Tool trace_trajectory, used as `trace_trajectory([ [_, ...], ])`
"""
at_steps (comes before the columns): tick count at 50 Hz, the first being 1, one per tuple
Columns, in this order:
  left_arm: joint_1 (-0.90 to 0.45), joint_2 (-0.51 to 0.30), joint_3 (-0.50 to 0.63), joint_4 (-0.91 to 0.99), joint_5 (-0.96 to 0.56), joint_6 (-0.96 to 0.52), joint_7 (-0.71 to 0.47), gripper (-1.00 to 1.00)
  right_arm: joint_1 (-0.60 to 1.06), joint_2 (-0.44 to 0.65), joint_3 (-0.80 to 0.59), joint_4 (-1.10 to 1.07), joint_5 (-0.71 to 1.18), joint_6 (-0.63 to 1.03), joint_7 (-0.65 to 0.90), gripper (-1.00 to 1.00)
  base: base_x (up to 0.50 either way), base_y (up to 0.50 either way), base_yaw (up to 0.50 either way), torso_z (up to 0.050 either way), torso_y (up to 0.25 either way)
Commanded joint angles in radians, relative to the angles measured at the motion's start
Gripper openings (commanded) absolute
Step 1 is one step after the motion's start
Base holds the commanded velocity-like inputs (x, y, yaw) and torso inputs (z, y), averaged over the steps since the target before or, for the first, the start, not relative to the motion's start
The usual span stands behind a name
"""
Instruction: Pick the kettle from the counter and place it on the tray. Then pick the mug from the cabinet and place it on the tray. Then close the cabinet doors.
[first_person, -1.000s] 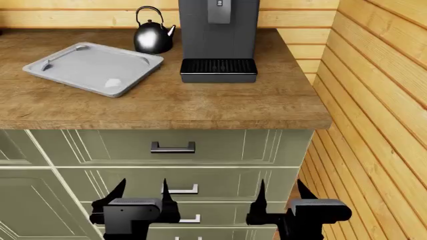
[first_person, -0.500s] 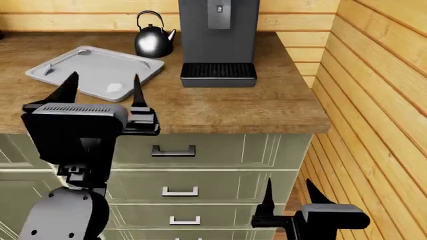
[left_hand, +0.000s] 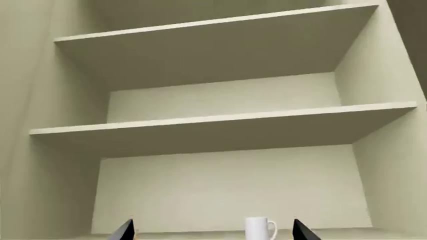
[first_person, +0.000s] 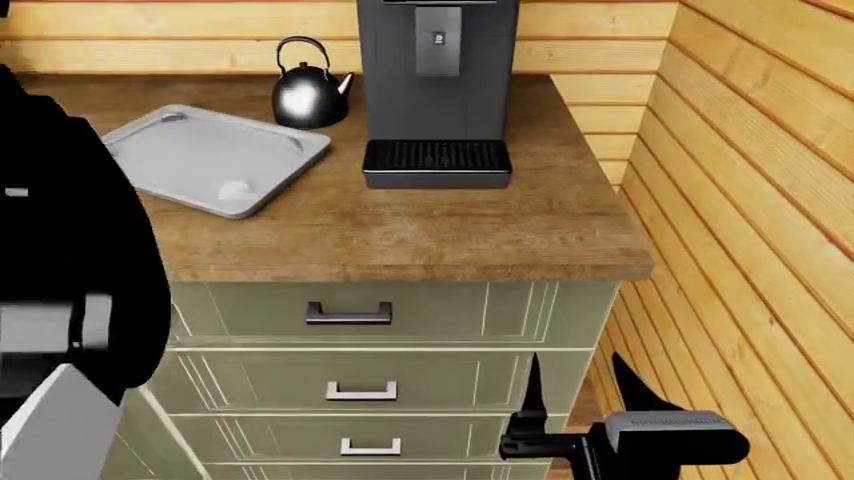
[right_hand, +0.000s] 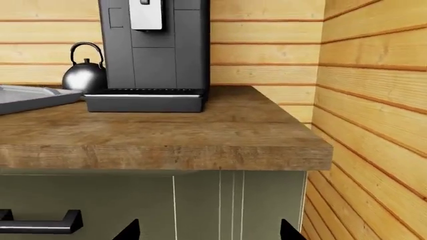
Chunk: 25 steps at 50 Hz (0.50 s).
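The glossy black kettle (first_person: 310, 95) stands at the back of the wood counter (first_person: 400, 235), just behind the grey tray (first_person: 214, 160), which is bare. In the right wrist view the kettle (right_hand: 85, 75) shows beside the tray's edge (right_hand: 33, 97). The white mug (left_hand: 259, 229) stands on the lowest cabinet shelf, seen between the spread tips of my left gripper (left_hand: 212, 233), which is open and apart from it. My left arm (first_person: 67, 250) fills the head view's left side; its gripper is out of that view. My right gripper (first_person: 577, 385) hangs open and empty below counter height, by the drawers.
A tall dark coffee machine (first_person: 438, 90) stands on the counter right of the kettle. Green drawers with metal handles (first_person: 350, 314) sit under the counter. A wood-plank wall (first_person: 761, 220) closes the right side. Two bare cabinet shelves (left_hand: 220, 122) sit above the mug.
My left arm has risen from in front of the drawers past the counter edge, and its gripper has left the head view. The right gripper has stayed low.
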Motion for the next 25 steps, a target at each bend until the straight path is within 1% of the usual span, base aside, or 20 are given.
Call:
trace_trajectory([
  [1, -0.511, 0.056, 0.103, -0.731, -0.003, 0.213, -0.023, 1.0, -0.004, 0.016, -0.014, -0.034, 0.008, 0.012, 0.015, 1.0, 0.0, 0.0, 0.0, 0.05, 0.0],
  [3, -0.594, 0.059, 0.166, -0.905, -0.075, 0.276, -0.05, 1.0, -0.002, 0.018, -0.015, -0.036, 0.009, 0.013, 0.017, 1.0, 0.0, 0.0, 0.0, 0.05, 0.0],
  [4, -0.613, 0.059, 0.195, -0.95, -0.098, 0.284, -0.06, 1.0, -0.002, 0.019, -0.017, -0.037, 0.01, 0.014, 0.018, 1.0, 0.0, 0.0, 0.0, 0.05, 0.0],
  [8, -0.614, 0.06, 0.215, -0.935, -0.098, 0.206, -0.061, 1.0, -0.001, 0.024, -0.021, -0.038, 0.01, 0.013, 0.023, 1.0, 0.0, 0.0, 0.0, 0.05, 0.0],
  [12, -0.614, 0.06, 0.235, -0.928, -0.149, 0.129, -0.057, 1.0, -0.001, 0.027, -0.022, -0.043, 0.011, 0.012, 0.03, 1.0, 0.0, 0.0, 0.0, 0.05, 0.0],
  [16, -0.614, 0.06, 0.269, -0.987, -0.22, 0.089, -0.095, 1.0, -0.001, 0.032, -0.019, -0.059, 0.019, 0.018, 0.036, 1.0, 0.0, 0.0, 0.0, 0.05, 0.0],
  [17, -0.614, 0.06, 0.278, -1.006, -0.235, 0.084, -0.101, 1.0, -0.001, 0.034, -0.018, -0.066, 0.021, 0.021, 0.037, 1.0, 0.0, 0.0, 0.0, 0.031, 0.0],
  [21, -0.614, 0.06, 0.283, -1.037, -0.286, 0.076, -0.113, 1.0, 0.009, 0.044, -0.011, -0.12, 0.026, 0.058, 0.046, 1.0, 0.0, 0.0, 0.0, 0.0, 0.0],
  [25, -0.614, 0.06, 0.281, -1.041, -0.298, 0.067, -0.116, 1.0, 0.061, 0.067, 0.0, -0.263, 0.023, 0.182, 0.068, 1.0, 0.0, 0.0, 0.0, 0.0, 0.0],
])
